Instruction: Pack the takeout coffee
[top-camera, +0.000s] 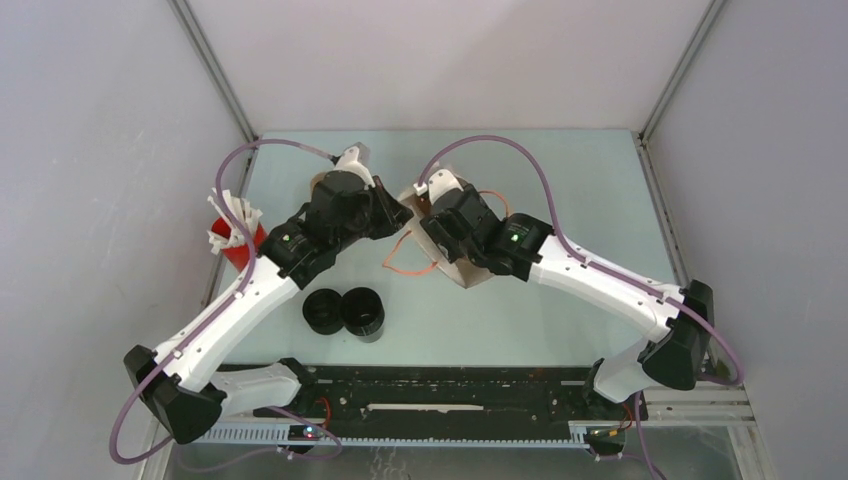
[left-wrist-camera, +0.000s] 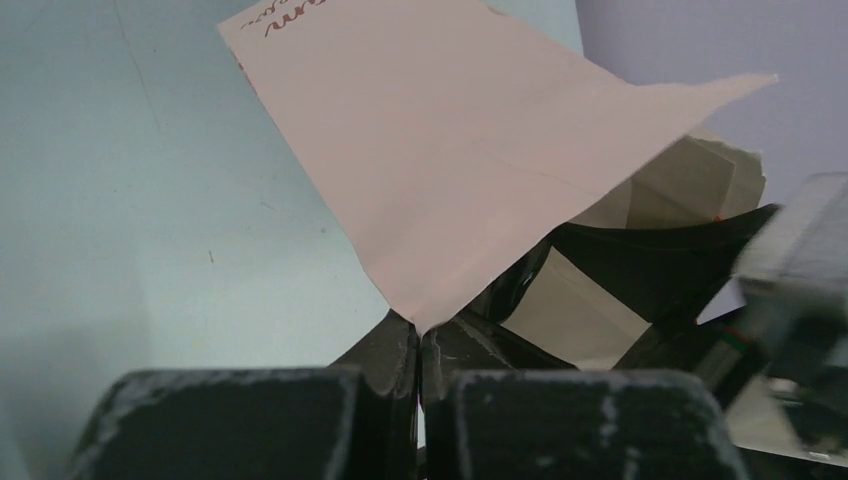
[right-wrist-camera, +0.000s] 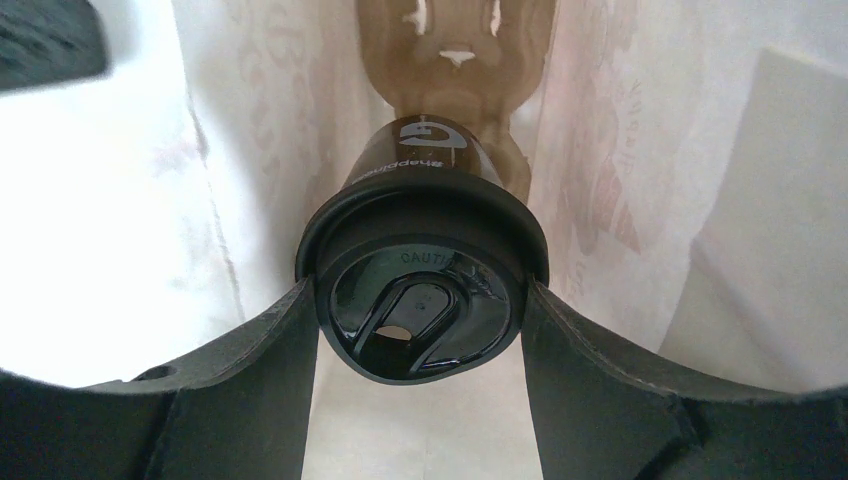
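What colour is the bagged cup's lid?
Glossy black, like the cup itself; lid shows best in the right wrist view, inside the bag.

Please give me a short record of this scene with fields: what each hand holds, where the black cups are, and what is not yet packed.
left hand: shut, pinching an edge of the paper bag
right hand: gripping a black lidded cup by its sides, inside the bag
beyond the cup: brown carrier, deeper in the bag; cannot tell whether the cup sits in it
not yet packed: two black cups, side by side on the table
other: red cup with white sticks, at the table's left side
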